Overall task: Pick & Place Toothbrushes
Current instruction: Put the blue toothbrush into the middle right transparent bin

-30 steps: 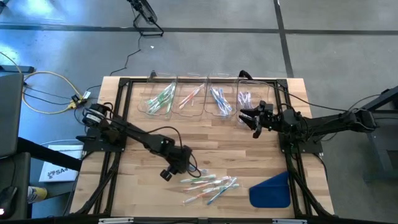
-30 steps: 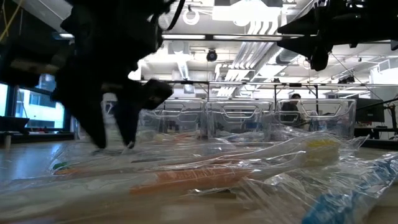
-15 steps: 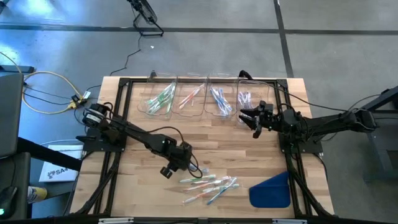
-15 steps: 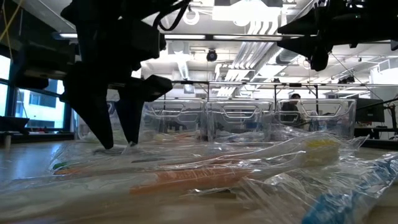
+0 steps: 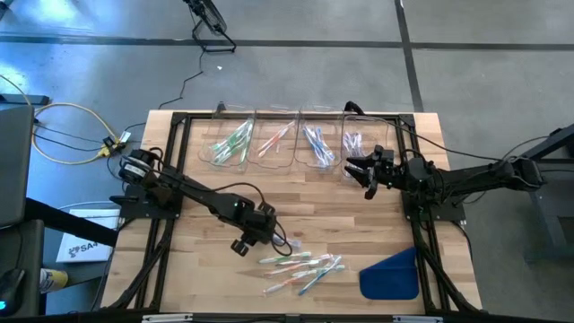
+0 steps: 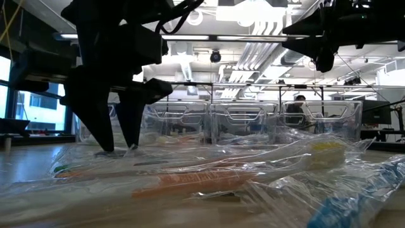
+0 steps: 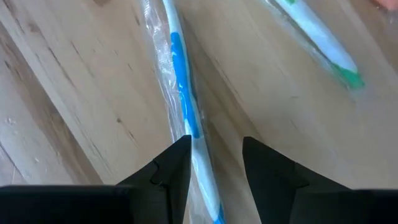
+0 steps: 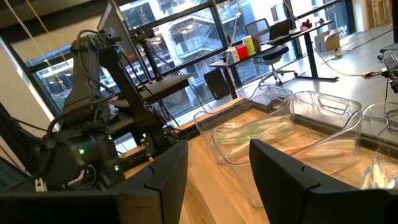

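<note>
Left wrist view: left gripper (image 7: 214,152), fingers parted and empty, straddles blue toothbrush (image 7: 184,99), long axis running frame-centre to upper left.

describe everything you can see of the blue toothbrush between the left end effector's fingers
The blue toothbrush is a thin stick, white with a blue stripe along its handle, sealed in a clear crinkled plastic wrapper. It lies flat on the wooden table, running lengthwise straight into the gap of the left end effector, whose open fingers straddle it, one on each side, down at the table. It is not yet gripped or lifted. A green toothbrush lies apart from it, to one side.
</note>
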Robot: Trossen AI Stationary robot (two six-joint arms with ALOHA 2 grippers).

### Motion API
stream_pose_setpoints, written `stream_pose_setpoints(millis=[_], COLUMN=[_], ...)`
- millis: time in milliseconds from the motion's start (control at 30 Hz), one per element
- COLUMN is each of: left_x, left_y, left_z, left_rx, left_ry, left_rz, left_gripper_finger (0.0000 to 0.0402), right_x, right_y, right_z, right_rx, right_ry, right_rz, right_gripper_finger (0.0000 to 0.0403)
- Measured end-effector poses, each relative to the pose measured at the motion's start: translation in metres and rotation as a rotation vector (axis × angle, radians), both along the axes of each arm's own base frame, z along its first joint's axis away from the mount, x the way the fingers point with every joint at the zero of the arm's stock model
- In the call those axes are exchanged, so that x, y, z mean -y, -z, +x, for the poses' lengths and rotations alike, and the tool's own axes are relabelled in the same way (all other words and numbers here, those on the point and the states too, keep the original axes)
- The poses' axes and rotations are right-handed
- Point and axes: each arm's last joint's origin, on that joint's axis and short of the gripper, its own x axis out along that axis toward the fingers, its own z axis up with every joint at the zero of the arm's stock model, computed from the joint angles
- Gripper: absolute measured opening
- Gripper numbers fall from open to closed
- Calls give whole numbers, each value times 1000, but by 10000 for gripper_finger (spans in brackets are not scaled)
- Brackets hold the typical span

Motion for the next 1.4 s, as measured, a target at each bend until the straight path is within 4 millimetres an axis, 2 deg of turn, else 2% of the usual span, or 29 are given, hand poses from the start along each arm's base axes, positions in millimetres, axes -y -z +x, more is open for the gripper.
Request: stream_pose_setpoints(millis=[400,600,733,867,1033,1233,1400], left_x=[-2,-1,-1,-3,-10,-28,-49], left_y=[8,22,23,21,21,22,19], left_z=[0,1,1,1,3,9,15], left_rx=[-33,-94,-94,-90,-100,-89,-64], left_ry=[-41,-36,-33,-30,-46,-57,-65], left_rz=[51,55,50,44,17,20,27], left_gripper_finger=[140,138,115,70,16,24,12], right_x=[0,0,0,0,0,0,0], right_y=[0,0,0,0,0,0,0], right_z=[0,0,0,0,0,0,0], right_rx=[1,1,1,1,1,1,1], right_ry=[0,0,0,1,1,1,0], right_rz=[4,4,4,4,4,3,3], right_gripper_finger=[165,165,165,165,165,165,165])
